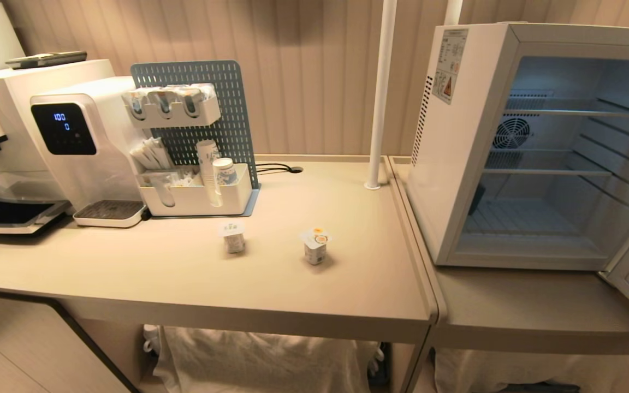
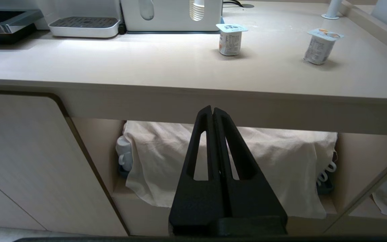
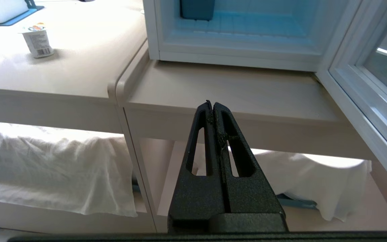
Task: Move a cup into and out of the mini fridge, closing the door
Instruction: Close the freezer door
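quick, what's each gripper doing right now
left gripper: closed, holding nothing, parked below the counter edge.
right gripper: closed, holding nothing, parked low in front of the mini fridge.

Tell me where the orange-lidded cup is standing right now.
In the head view the orange-lidded cup stands upright on the counter, right of the green-labelled cup and left of the open mini fridge.
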